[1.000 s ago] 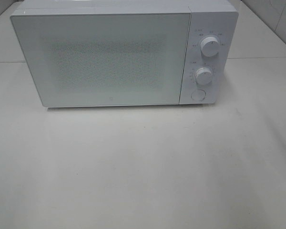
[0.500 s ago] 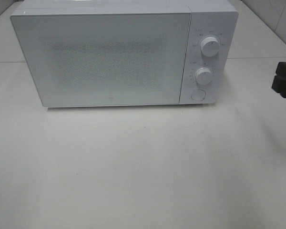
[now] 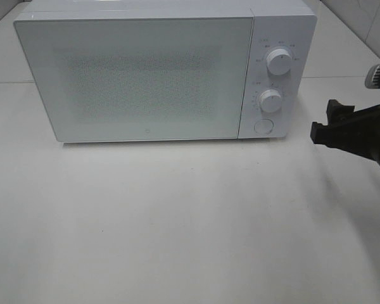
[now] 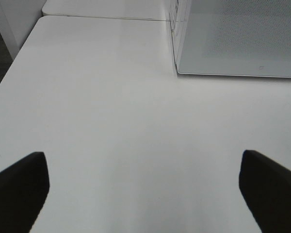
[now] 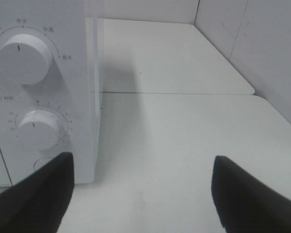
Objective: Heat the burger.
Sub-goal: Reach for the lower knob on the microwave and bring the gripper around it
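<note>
The right gripper (image 3: 323, 120) hangs beside the closed microwave (image 3: 145, 76), jaws wide and empty, left gripper (image 4: 141, 160) likewise.

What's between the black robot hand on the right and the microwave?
Nothing. Only bare white table separates the right gripper from the microwave, as the exterior high view shows.

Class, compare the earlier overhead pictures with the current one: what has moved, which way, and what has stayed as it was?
The right gripper has come in from the right edge of the overhead view toward the knobs of the microwave, jaws open and empty. Nothing was taken hold of or let go. The microwave stayed put, its door shut and the knobs unturned.
</note>
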